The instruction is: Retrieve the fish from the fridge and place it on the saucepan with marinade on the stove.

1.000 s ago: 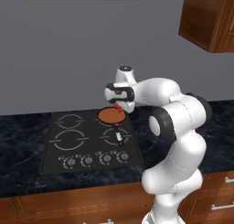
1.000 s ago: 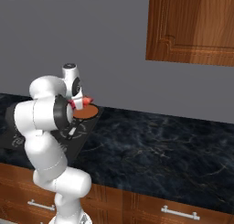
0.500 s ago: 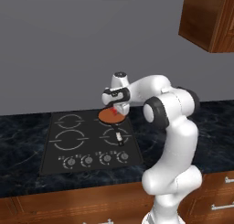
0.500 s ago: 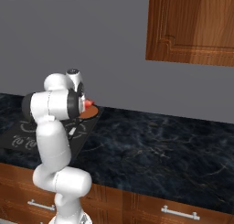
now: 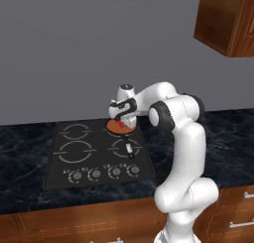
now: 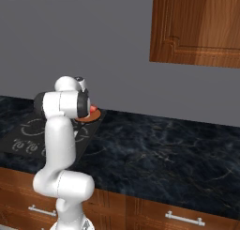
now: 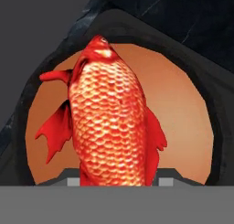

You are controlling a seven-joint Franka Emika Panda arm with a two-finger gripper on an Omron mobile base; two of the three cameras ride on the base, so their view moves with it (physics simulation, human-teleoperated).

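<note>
The fish [image 7: 112, 122] hangs head-down in the closed gripper [image 5: 120, 121], held by its tail end, right above the marinade [image 7: 183, 113] in the saucepan [image 7: 27, 95] on the stove [image 5: 74, 152]. It seems not to touch the liquid, though the base views are too small to be sure. To do this step well, lower it to the middle of the pan before releasing, so it does not fall over the rim
</note>
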